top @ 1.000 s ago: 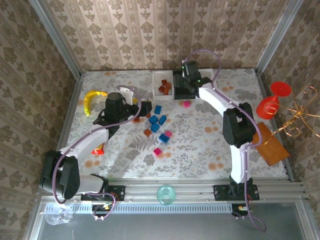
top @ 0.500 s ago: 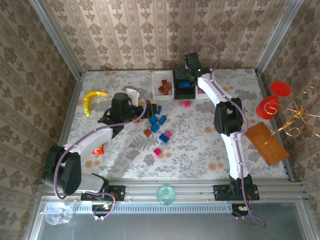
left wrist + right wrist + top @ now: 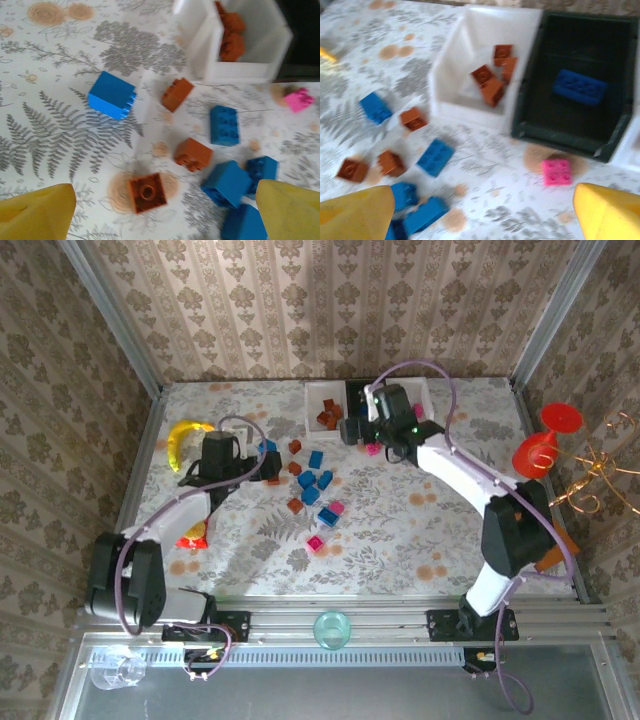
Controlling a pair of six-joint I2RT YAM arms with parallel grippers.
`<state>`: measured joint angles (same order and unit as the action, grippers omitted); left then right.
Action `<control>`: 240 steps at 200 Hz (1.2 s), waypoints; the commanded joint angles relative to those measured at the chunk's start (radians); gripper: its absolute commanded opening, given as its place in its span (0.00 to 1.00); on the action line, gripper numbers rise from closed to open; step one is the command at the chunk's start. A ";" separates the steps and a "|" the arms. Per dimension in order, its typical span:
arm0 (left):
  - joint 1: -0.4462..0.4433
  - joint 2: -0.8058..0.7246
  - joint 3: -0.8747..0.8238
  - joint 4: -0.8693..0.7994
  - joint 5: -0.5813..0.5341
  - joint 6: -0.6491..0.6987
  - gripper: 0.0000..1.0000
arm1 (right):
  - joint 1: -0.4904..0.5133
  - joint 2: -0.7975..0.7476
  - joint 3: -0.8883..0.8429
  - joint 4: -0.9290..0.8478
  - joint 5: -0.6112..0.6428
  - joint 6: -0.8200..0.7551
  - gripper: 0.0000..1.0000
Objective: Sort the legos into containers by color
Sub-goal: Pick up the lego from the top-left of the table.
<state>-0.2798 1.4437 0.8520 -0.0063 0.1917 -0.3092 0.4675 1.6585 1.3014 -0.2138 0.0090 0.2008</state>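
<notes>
Floral tablecloth (image 3: 400, 510) bears loose legos (image 3: 312, 488) before the white tray (image 3: 470, 112) of browns and black tray (image 3: 555, 136) holding one blue; left gripper (image 3: 162, 215) and right gripper (image 3: 481, 215) hang spread and empty, so a pick seems next, the right lowering onto the pink brick (image 3: 557, 171).

No readable text, labels or numbers.

Legos (image 3: 435, 156) lie before the containers (image 3: 470, 114) — some inside (rear centre).
</notes>
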 commanded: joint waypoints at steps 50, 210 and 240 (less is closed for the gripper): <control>0.017 0.418 0.354 -0.163 -0.120 0.173 0.94 | 0.087 -0.114 -0.157 0.070 -0.055 0.014 1.00; -0.015 0.657 0.693 -0.383 -0.218 0.206 0.47 | 0.091 -0.183 -0.218 0.048 0.019 0.008 1.00; -0.088 0.467 0.566 -0.245 -0.225 0.172 0.42 | 0.077 -0.251 -0.277 0.036 0.116 -0.002 1.00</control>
<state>-0.3038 2.0918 1.4891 -0.3496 -0.0200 -0.1062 0.5545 1.4857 1.0729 -0.1600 0.0204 0.2111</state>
